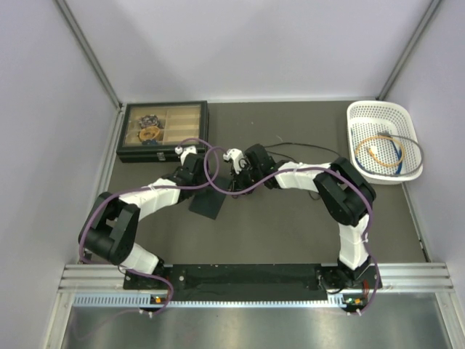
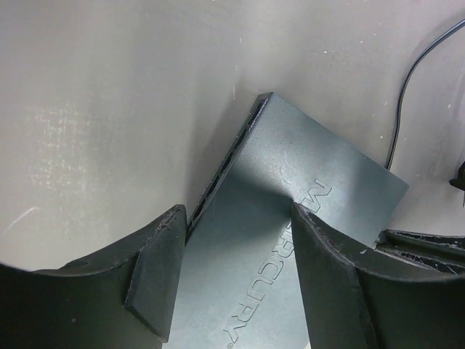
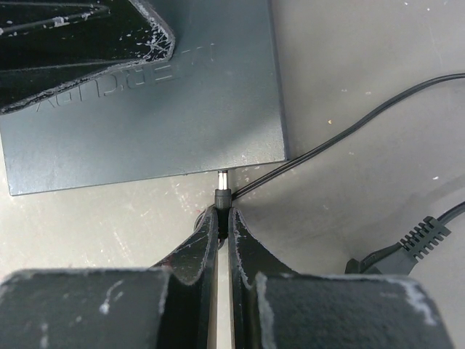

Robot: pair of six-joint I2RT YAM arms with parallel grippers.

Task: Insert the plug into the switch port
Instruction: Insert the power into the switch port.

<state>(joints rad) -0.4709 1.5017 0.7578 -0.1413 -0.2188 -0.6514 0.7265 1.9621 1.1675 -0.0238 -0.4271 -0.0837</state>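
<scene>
The dark grey switch box (image 1: 211, 204) lies flat mid-table, "MERCURY" embossed on its top (image 2: 290, 182). My left gripper (image 2: 236, 211) is open over it: one finger (image 2: 156, 276) is at the slotted left edge, the other (image 2: 330, 276) is over the lid. That gripper (image 1: 197, 185) comes in from the left. My right gripper (image 3: 224, 211) is shut on the small black barrel plug (image 3: 223, 190). The plug's metal tip meets the near edge of the box (image 3: 145, 116). The socket itself is hidden under that edge. In the top view the right gripper (image 1: 234, 182) is at the box's right side.
The plug's thin black lead (image 3: 349, 127) trails away to the right, and a ribbed black cable end (image 3: 407, 243) lies near it. A black compartment case with a clear top (image 1: 163, 131) stands at the back left. A white basket (image 1: 383, 142) holding cables stands at the back right.
</scene>
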